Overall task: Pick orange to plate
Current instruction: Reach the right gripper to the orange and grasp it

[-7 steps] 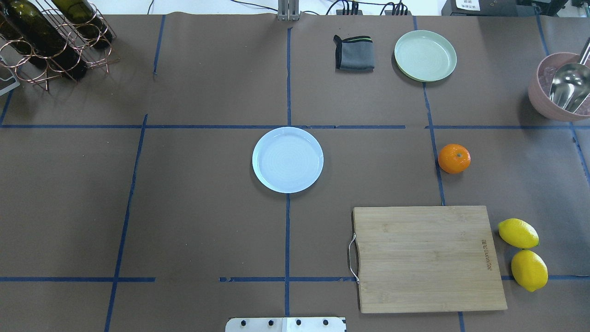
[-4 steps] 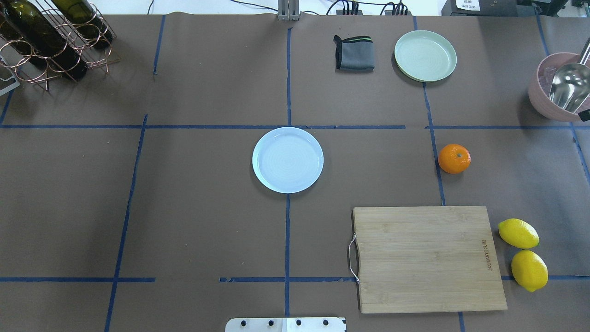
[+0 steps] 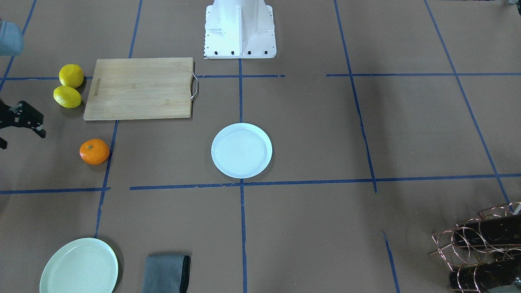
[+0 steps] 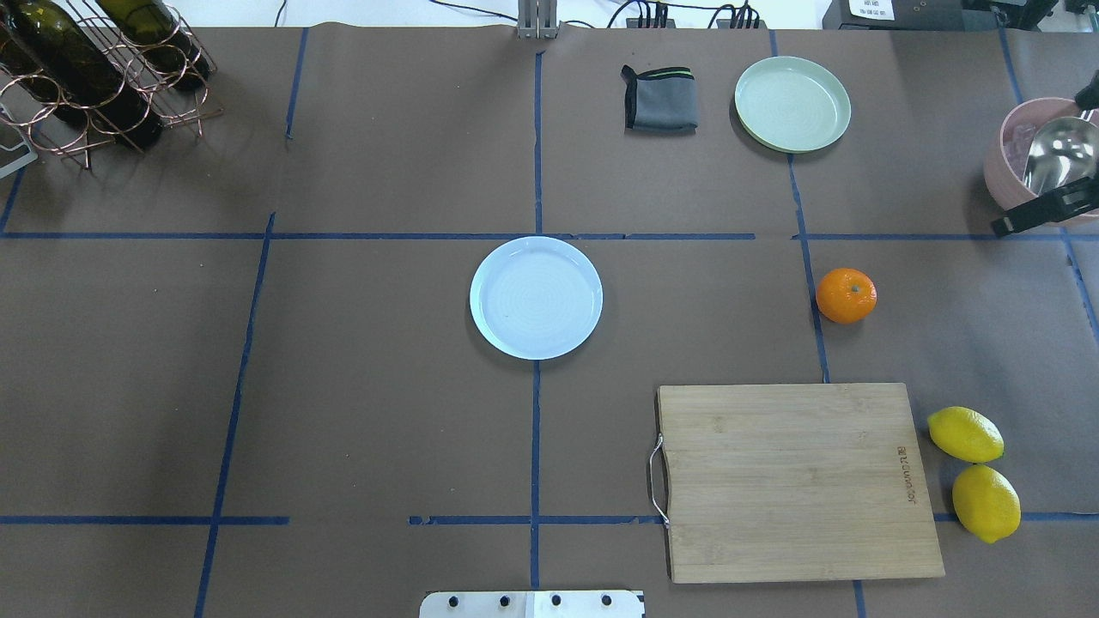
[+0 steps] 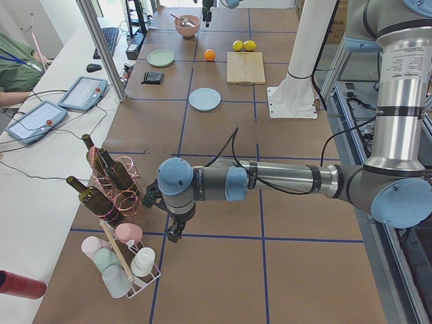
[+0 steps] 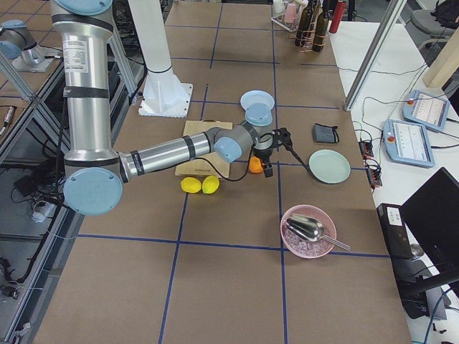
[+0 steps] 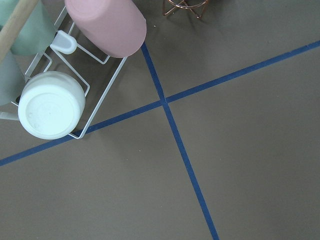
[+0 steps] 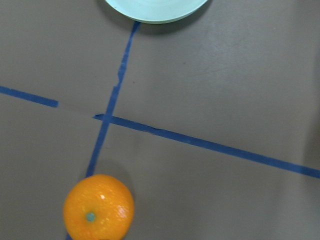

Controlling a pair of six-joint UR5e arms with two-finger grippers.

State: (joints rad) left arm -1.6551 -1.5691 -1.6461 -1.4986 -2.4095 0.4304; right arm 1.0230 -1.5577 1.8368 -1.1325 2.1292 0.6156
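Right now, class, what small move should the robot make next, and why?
Probably shift the right hand over the orange: it lies untouched on the table, apart from the plate, and the open hand is off to its side.

Brown worktop point(image 4: 361, 412) crossed by a grid of blue tape point(image 4: 535, 446). Orange point(image 4: 846, 295): bright orange, dark stem dimple. Plate point(image 4: 536, 297): glossy white, faint blue tint. Second plate point(image 4: 792, 104): pale green. Lemons point(image 4: 965, 434): yellow. Board point(image 4: 794, 481): pale wood grain. Cloth point(image 4: 660, 99): grey, black edge, green stripe. Bowl point(image 4: 1009, 184): pink. Rack point(image 4: 103, 77): copper.

Brown-papered table point(image 4: 386, 429) w/ blue tape grid point(image 4: 535, 429), white side bench point(image 5: 34, 196) w/ tablets point(image 5: 30, 123), alu post point(image 5: 104, 47)
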